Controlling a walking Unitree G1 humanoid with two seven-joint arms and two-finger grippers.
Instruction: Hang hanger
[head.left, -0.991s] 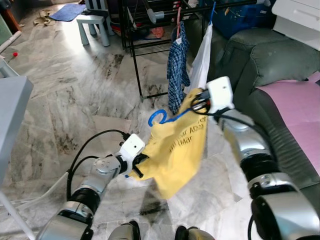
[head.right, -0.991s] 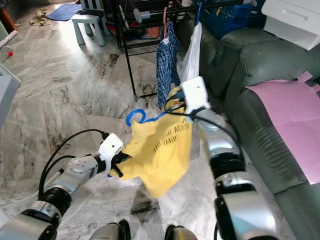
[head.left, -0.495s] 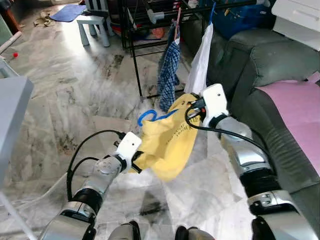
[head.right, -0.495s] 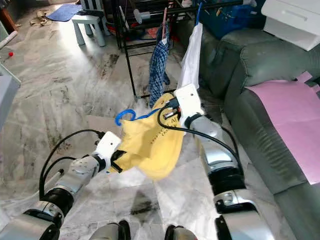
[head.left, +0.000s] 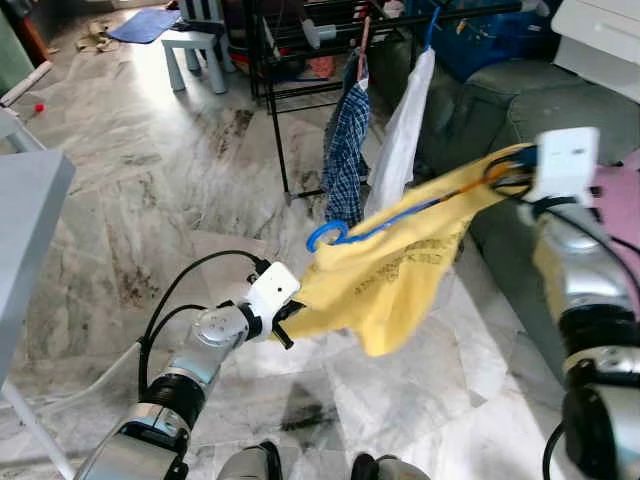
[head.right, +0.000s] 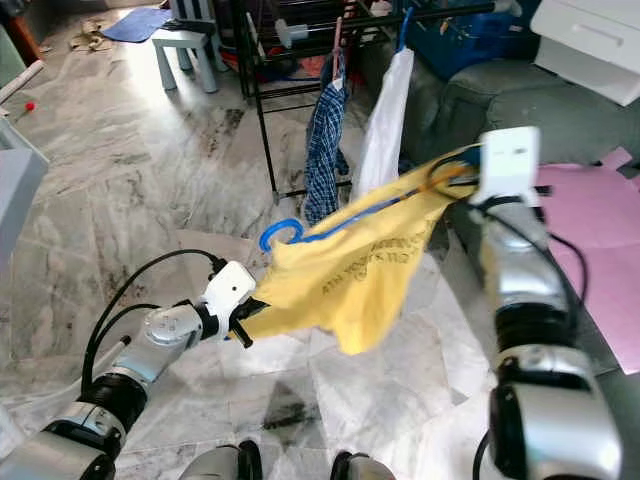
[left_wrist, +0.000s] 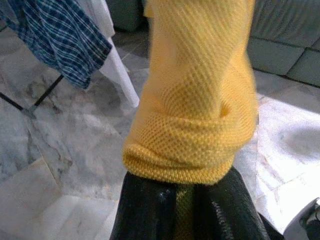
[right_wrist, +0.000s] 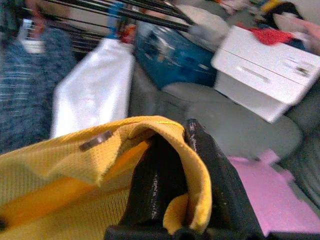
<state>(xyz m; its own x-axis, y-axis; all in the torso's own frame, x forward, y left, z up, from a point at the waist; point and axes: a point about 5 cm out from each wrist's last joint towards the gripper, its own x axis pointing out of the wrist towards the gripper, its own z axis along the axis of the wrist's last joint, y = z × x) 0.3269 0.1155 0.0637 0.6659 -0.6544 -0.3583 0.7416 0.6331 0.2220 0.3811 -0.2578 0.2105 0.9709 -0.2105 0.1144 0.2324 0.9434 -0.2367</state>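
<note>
While both grippers pull it taut, the yellow shirt (head.left: 395, 280) spans the air between them on a blue hanger (head.left: 345, 234).
Left gripper: the left gripper (head.left: 288, 325) pinches the shirt's lower corner; its wrist view has the two black fingers (left_wrist: 150, 212) closed on a fold of yellow mesh.
Right gripper: the right gripper (head.left: 500, 180) is raised higher and farther out, clamped on the shirt's other end where the hanger's arm runs into the cloth; in its wrist view the fabric wraps over the black fingers (right_wrist: 155, 185).
Hanger: its hook pokes out of the collar, between the two grippers and much nearer the left one.
Ahead of the grippers: a black drying rack (head.left: 275, 120) stands beyond the shirt, with a blue checked shirt (head.left: 347, 150) and a white garment (head.left: 405, 140) hanging from it, just behind the hook.
Beside the right gripper: a grey sofa (head.left: 500, 115) with a pink sheet (head.right: 590, 215) on its seat, and a white drawer unit (head.right: 590, 45) above it.
Past the left gripper: marble floor (head.left: 130, 190), a small grey stool (head.left: 195, 50), a blue mat (head.left: 145, 22).
Hard to tell: most of the hanger is buried in the cloth; the rack's top is cut off.
Writing: dark lettering on the shirt, too creased to read.
</note>
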